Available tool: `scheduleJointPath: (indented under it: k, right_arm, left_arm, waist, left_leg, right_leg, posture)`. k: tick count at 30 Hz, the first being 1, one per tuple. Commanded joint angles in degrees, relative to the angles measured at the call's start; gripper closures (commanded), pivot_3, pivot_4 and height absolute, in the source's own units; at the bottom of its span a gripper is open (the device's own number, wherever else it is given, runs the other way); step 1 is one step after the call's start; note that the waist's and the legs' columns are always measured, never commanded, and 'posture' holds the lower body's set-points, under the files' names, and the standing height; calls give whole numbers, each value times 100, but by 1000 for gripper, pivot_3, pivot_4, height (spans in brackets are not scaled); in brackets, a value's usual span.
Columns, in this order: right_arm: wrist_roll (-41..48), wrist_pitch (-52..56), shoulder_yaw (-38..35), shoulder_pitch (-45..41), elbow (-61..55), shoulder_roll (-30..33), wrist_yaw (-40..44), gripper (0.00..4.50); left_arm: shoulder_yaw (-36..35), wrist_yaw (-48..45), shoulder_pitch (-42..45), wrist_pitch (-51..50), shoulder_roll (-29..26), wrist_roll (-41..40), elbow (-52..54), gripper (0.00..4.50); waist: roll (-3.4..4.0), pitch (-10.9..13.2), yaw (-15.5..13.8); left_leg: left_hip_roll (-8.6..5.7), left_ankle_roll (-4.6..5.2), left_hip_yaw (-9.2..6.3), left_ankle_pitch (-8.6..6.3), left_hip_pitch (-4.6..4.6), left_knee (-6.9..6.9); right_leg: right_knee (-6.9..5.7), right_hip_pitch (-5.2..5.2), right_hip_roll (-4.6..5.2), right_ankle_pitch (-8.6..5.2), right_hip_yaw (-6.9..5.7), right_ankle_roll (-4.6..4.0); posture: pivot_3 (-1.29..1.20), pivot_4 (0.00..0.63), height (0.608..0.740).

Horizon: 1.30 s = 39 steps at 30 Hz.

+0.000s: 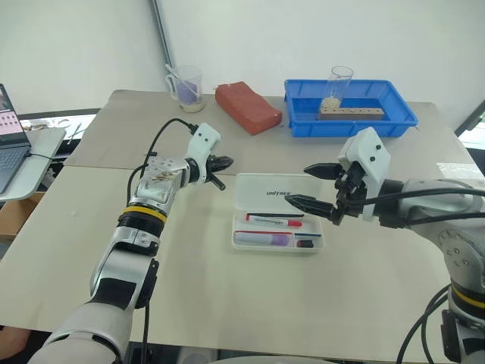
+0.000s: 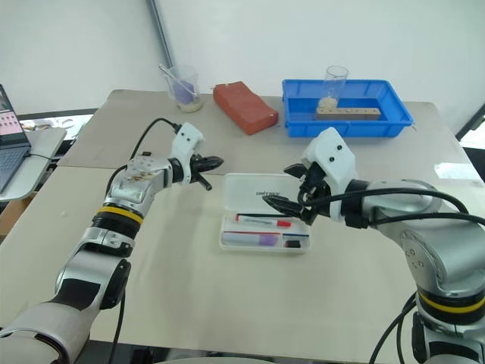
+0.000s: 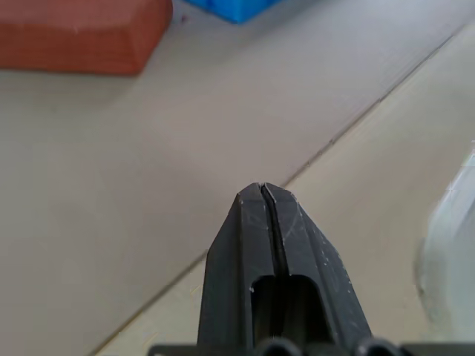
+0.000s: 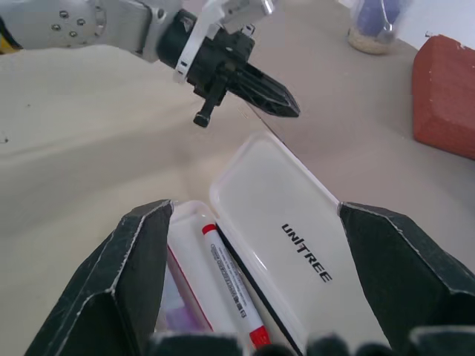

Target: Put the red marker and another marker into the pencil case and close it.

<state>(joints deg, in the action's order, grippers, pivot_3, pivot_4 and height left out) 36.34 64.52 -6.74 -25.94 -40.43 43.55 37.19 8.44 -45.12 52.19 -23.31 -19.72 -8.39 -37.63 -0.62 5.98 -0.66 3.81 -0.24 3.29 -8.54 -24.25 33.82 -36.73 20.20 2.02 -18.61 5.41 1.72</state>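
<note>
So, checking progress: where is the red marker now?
The red marker lies inside the open pencil case at table centre, beside the purple highlighter.

Pencil case: lid, frosted white, bears the black lettering "UNITREE". Red marker: small barrel print, not legible.

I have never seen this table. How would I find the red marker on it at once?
Look at the open pencil case in the middle of the beige table, with its lid laid back toward the blue tray. The red marker lies in its base, nearest the lid. It is long and slim with red ends, unlike the stubby purple marker beside it.
</note>
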Motion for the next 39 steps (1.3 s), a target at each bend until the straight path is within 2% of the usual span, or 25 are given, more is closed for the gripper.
scheduleJointPath:
  k: [1, 3, 10, 15, 22, 29, 33, 36, 39]
  right_arm:
    - [144, 38, -361, 93, -175, 36, -198, 559]
    - [252, 44, -438, 122, -185, -2, -258, 559]
    - [508, -13, -636, 192, -109, 282, -165, 559]
    - [608, -108, -597, -57, 115, 529, -69, 559]
    - [608, -94, -424, -107, 138, 545, -169, 559]
    - [456, -158, -223, 155, 139, 729, -87, 559]
    - [375, -298, -121, 243, 217, 865, 19, 559]
    - [375, -382, -129, 281, 281, 910, 135, 559]
    - [273, -640, -159, 501, 388, 1074, 377, 559]
  left_arm:
    - [-32, -746, 385, -395, 0, -233, 49, 4473]
    - [-52, -974, 390, -409, -7, -265, 82, 4473]
    - [194, -2344, -163, -1088, -346, -725, 1505, 4473]
    - [793, -2849, -806, -1096, -759, -620, 2794, 4473]
    - [1524, -2488, -1747, -485, -896, 13, 3462, 4473]
    - [2202, -2078, -1860, 901, -873, 1075, 2878, 4473]
    - [2042, -2096, -1747, 1128, -792, 990, 2767, 4473]
    - [1650, -2330, -1695, 1142, -871, 576, 2975, 4473]
    - [978, -2415, -1773, 858, -1047, -51, 3439, 3616]
  waist:
    - [0, 0, 0]
    - [0, 0, 12]
    - [8, -2, 84]
    - [11, -2, 126]
    - [19, -7, 131]
    - [14, -19, 53]
    - [10, -20, 64]
    - [12, -20, 88]
    - [15, -19, 124]
  left_leg:
    - [-1, 0, 0, 0, -4, 2]
    - [-3, -2, 0, 1, -5, 3]
    - [0, -2, -8, 1, -3, -6]
    - [1, -1, -9, 1, 1, -5]
    - [2, -1, -9, 1, 1, -3]
    - [-1, -1, -10, 1, 7, 1]
    - [0, -1, -8, 1, 7, 2]
    - [0, 0, -8, 1, 6, 1]
    - [2, 0, -9, 1, -2, -2]
  right_leg:
    - [0, 2, 0, 0, 0, 0]
    - [0, 3, 1, 0, 2, 0]
    - [-1, 3, -5, -1, 4, -2]
    - [0, -1, -5, -2, 5, -4]
    - [4, -3, -4, -2, 9, -6]
    - [12, -17, -2, -3, 11, -6]
    - [10, -17, -1, -3, 12, -7]
    - [9, -13, -1, -4, 12, -8]
    - [7, -4, -5, -5, 12, -9]
  posture:
    - [0, 150, 740]
    - [0, 150, 740]
    - [0, 150, 740]
    - [0, 150, 740]
    - [0, 150, 740]
    - [0, 150, 740]
    - [0, 150, 740]
    - [0, 150, 740]
    - [0, 150, 740]
